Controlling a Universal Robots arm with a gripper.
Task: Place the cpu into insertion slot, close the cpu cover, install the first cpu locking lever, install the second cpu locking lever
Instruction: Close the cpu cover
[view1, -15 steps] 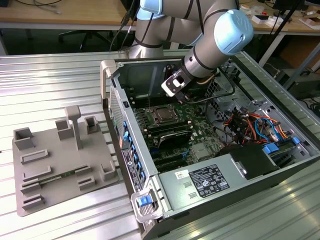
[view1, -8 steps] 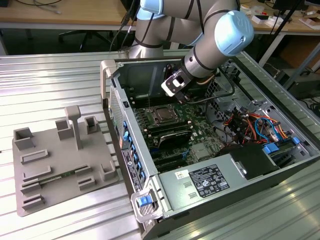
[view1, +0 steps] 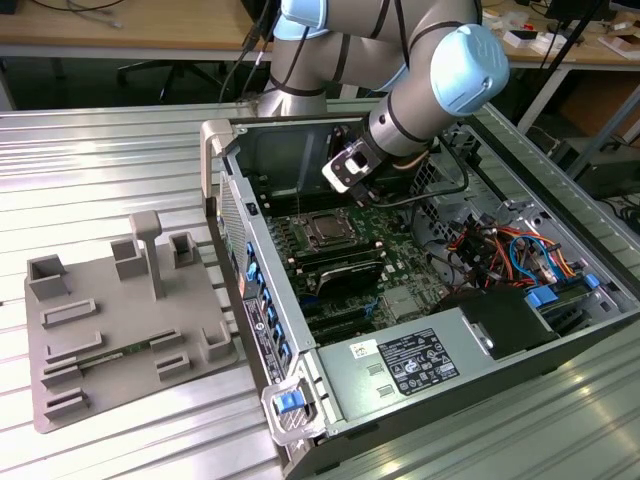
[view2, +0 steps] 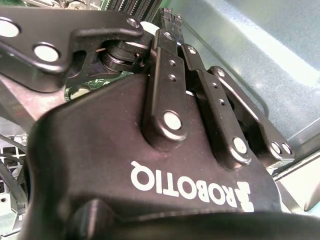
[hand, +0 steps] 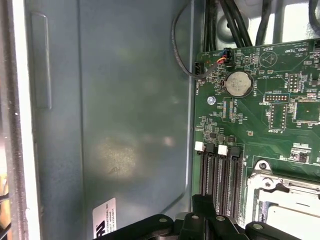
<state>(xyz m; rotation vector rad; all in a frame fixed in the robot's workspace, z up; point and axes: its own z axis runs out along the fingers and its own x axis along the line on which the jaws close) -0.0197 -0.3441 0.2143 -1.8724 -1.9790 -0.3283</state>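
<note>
While the arm reaches into the open computer case (view1: 470, 300), the cpu (view1: 326, 231) is seen lying in the insertion slot (view1: 343, 224). Its grey top is framed by the cpu cover (hand: 278, 181), which lies flat over it. In the exterior view the gripper (hand: 206, 209) is placed at about one o'clock from the slot, just above the green board (hand: 260, 130) and close to the case's rear wall, clear of the cover. Its jaws appear pressed together. Nothing is seen pinched between them, and no contact with the socket can be made out.

Long black memory slots (hand: 220, 175) are seen beside the socket in the first wrist view, and a round coin cell (hand: 238, 83) is mounted farther along the board. In the exterior view a silver power supply (view1: 400, 365) is found at about five o'clock from the slot. A grey parts fixture (view1: 120, 320) rests well apart at about eight o'clock, on the ribbed metal surface (view1: 100, 160) outside the case.
</note>
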